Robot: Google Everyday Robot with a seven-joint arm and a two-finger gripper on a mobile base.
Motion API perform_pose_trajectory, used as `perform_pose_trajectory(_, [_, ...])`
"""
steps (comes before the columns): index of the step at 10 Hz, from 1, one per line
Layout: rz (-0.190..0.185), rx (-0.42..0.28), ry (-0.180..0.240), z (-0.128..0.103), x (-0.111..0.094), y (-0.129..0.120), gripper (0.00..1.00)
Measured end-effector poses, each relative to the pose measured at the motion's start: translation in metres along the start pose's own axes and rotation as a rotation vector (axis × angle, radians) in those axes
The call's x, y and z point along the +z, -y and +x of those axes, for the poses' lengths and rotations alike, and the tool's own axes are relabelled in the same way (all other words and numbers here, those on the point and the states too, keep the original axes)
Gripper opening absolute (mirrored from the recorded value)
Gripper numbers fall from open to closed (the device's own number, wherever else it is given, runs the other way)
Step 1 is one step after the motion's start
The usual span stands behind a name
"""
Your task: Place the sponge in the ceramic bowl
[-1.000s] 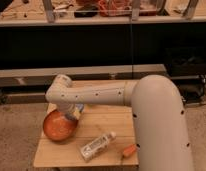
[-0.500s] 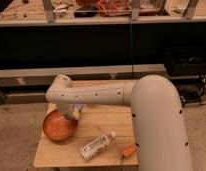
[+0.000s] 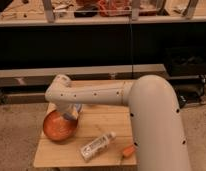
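Observation:
The ceramic bowl (image 3: 58, 127), orange-brown and shallow, sits on the left side of the small wooden table (image 3: 108, 117). My gripper (image 3: 71, 113) hangs from the end of the white arm just over the bowl's far right rim. A small bluish patch, the sponge (image 3: 77, 107), shows right at the gripper, beside the rim. Whether the sponge is held or rests on the table, I cannot tell.
A clear plastic bottle (image 3: 97, 145) lies on its side near the table's front edge. A small orange object (image 3: 128, 151) lies to its right. My bulky white arm (image 3: 156, 125) covers the table's right side. Behind it runs a dark low shelf (image 3: 96, 50).

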Motion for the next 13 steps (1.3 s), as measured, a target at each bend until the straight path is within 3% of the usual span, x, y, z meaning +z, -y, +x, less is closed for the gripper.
perform_pose_trajectory(5, [0.004,-0.019,0.013,-0.0018,0.0020,0.0036,0.28])
perform_pose_trajectory(7, [0.005,-0.023,0.017,-0.0020,0.0028,0.0039,0.50])
perform_pose_trajectory(9, [0.006,-0.028,0.020,-0.0029,0.0031,0.0042,0.64])
perform_pose_trajectory(12, [0.009,-0.035,0.026,-0.0041,0.0035,0.0049,0.69])
perform_pose_trajectory(13, [0.010,-0.037,0.028,-0.0048,0.0034,0.0048,0.78])
